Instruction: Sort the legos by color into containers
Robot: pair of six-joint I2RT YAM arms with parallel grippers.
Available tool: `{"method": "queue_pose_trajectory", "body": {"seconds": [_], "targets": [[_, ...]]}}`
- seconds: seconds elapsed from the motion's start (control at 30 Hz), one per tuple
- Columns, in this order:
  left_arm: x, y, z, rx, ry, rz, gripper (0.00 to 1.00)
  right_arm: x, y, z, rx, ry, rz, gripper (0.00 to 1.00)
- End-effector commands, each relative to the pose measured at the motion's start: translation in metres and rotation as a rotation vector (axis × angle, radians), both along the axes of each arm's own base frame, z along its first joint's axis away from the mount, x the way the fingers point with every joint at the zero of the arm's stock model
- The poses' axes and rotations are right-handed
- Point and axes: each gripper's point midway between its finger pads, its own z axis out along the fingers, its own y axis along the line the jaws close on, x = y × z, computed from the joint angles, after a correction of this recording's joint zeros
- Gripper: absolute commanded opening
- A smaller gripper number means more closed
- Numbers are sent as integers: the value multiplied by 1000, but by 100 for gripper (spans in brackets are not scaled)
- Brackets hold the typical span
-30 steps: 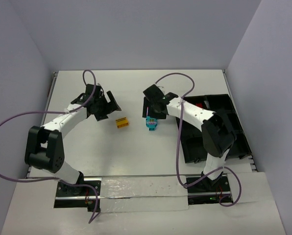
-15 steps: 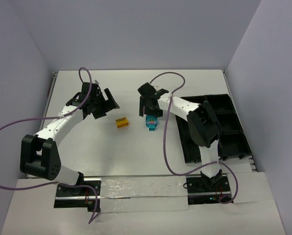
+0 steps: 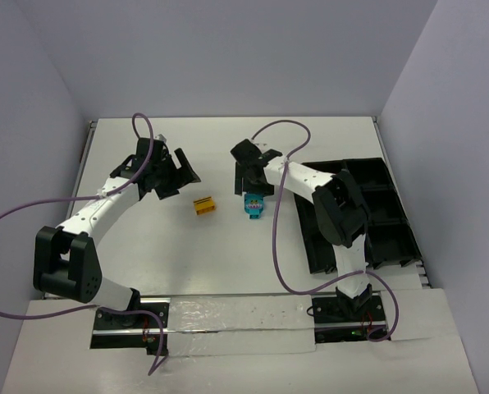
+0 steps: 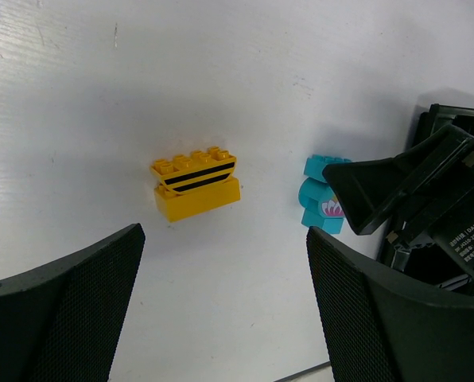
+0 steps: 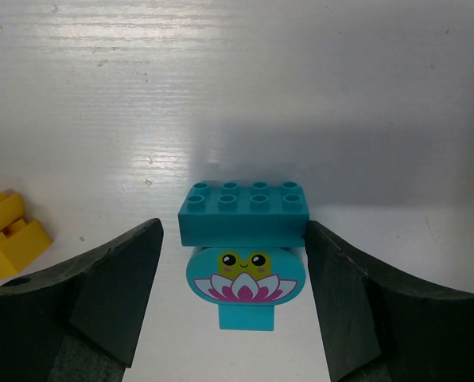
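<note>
A cyan lego [image 3: 253, 205], a studded block with a frog-and-lotus plate under it, lies mid-table. My right gripper [image 3: 251, 182] is open and straddles the cyan lego [image 5: 243, 212]. Its right finger [image 5: 356, 294] is at the block's edge, and a gap remains on the left side. A yellow lego [image 3: 203, 205] with black stripes lies to the cyan one's left. My left gripper [image 3: 172, 174] hovers open behind and left of the yellow lego [image 4: 196, 184], with nothing between its fingers [image 4: 62, 318]. The black containers [image 3: 388, 217] stand at the right.
The right arm reaches from its base across the containers' left side. Purple cables loop over both arms. A grey wall rises close behind the table's far edge. The yellow lego [image 5: 6, 235] shows at the left edge of the right wrist view.
My right gripper has shifted a little left and back over the cyan lego, its elbow swinging left, and its jaws widened slightly. My left gripper moved slightly up and left. Both legos stayed put.
</note>
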Motion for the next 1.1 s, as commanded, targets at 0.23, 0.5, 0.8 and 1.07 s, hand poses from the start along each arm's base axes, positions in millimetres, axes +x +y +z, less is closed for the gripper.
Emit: {"method": "queue_pose_trajectory", "body": {"seconds": [0.23,0.5,0.8,1.07], "targets": [[4,-6,15,-28,-44,-30,90,-8,-22,2,-82,0,12,84],[4,-6,15,-29,-45,-31,89,-8,-10,-13,-43,37,13,84],[3,-7,17,-32,-50,-38,89,-1,0,-14,-15,33,16,79],[-2,-17,22,-63,-74,-108,89,-2,3,-19,-2,43,22,70]]}}
